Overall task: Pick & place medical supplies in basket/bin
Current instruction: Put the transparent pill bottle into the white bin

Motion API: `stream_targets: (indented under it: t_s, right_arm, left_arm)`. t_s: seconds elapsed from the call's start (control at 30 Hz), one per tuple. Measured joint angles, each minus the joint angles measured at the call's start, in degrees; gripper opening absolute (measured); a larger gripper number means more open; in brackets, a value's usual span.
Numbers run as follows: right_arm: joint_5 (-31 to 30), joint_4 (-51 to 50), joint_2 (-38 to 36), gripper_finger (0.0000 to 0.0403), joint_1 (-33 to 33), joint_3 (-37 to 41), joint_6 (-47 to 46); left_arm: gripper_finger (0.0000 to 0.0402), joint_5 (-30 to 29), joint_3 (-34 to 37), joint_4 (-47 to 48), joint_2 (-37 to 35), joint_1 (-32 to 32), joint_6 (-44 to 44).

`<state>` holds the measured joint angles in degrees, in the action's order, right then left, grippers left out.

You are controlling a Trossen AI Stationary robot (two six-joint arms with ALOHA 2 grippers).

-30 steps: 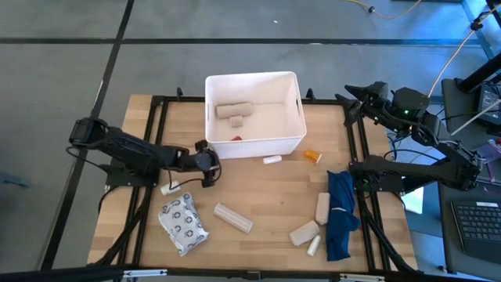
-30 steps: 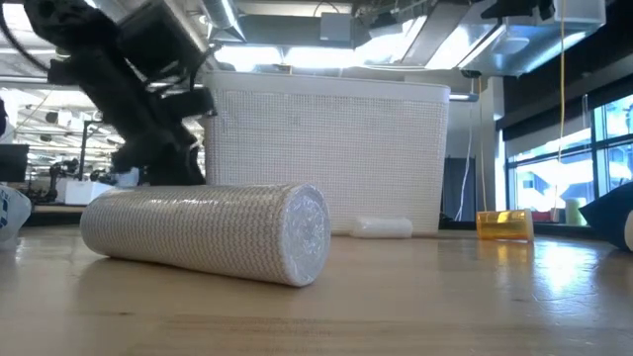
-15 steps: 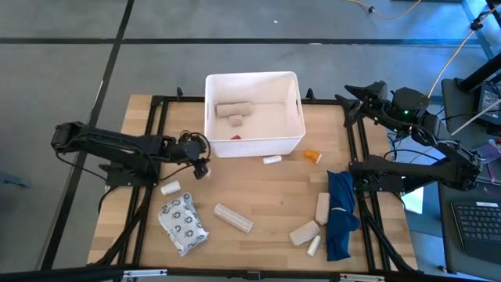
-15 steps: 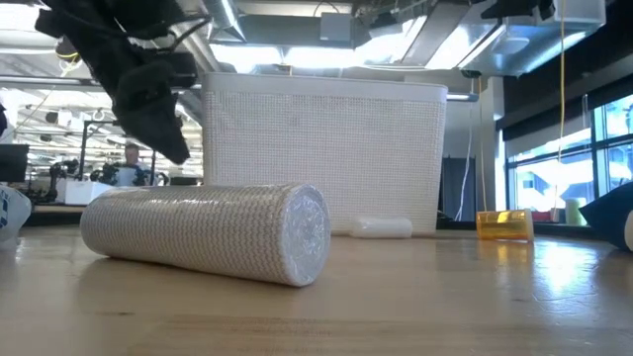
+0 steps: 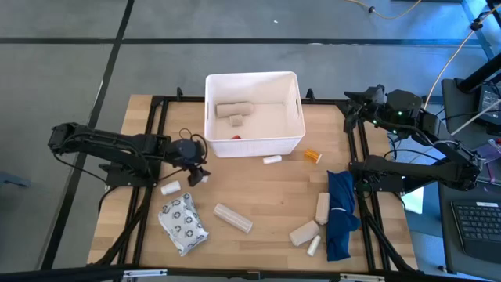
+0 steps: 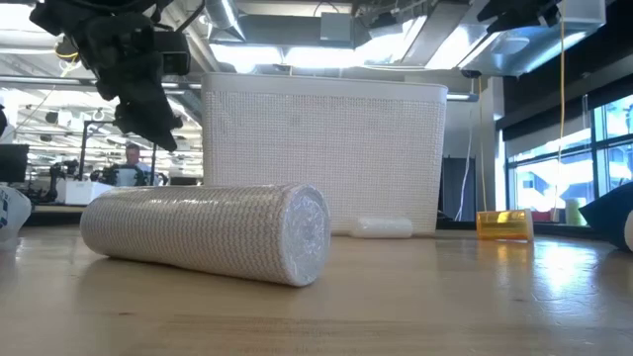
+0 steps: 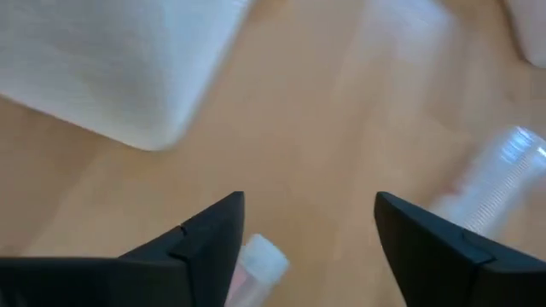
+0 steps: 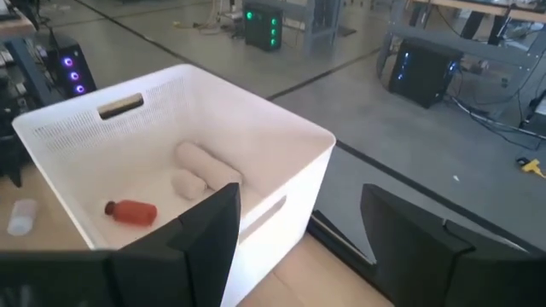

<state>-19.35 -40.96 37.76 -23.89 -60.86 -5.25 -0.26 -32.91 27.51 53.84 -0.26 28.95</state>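
The white bin (image 5: 291,138) stands at the table's far middle and holds two beige rolls (image 5: 232,110) and a small red bottle (image 8: 130,211). My left gripper (image 5: 198,175) hangs open and empty above the table, left of the bin's near left corner. A small white tube (image 5: 170,188) lies just left of it and shows by one finger in the left wrist view (image 7: 261,259). A grey ringed packet (image 5: 183,225), a long beige roll (image 5: 233,218), a white tube (image 5: 272,160) and an orange bottle (image 5: 312,157) lie on the table. My right gripper (image 5: 349,110) waits open at the far right.
A dark-blue cloth (image 5: 340,213) lies at the near right, with two beige rolls (image 5: 322,206) (image 5: 304,233) and a white tube (image 5: 314,246) beside it. Black frame rails (image 5: 153,141) run along both sides of the table. Bare wood lies between the bin and the long roll.
My left gripper has drawn back a little toward the table's left edge and risen from just above the table. It stays open and empty. The small white tube beside it has kept its place.
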Motion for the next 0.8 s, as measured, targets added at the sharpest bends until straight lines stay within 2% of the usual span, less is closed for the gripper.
stream_targets:
  t_s: [0.17, 0.33, 0.53, 0.67, 0.8]
  right_arm:
    - [0.0, -0.8, 0.0, 0.0243, 0.0, 0.0, 1.3]
    - [0.0, -2.5, 0.0, 0.0243, 0.0, 0.0, 1.2]
    - [0.0, -4.9, 0.0, 0.0243, 0.0, 0.0, 1.0]
    - [0.0, -4.9, 0.0, 0.0243, 0.0, 0.0, 1.0]
    - [0.0, -4.9, 0.0, 0.0243, 0.0, 0.0, 1.1]
  left_arm:
    - [0.0282, 11.4, 0.0, -0.1, 0.0, -0.2, 1.3]
    - [0.0280, 15.3, 0.0, -1.3, 0.0, -0.2, 6.0]
    - [0.0279, 15.0, 0.0, -1.2, 0.0, -0.2, 6.1]
    - [0.0279, 9.9, 0.0, -1.3, 0.0, -0.5, 0.8]
    - [0.0279, 1.5, 0.0, 4.3, 0.3, -2.2, -6.7]
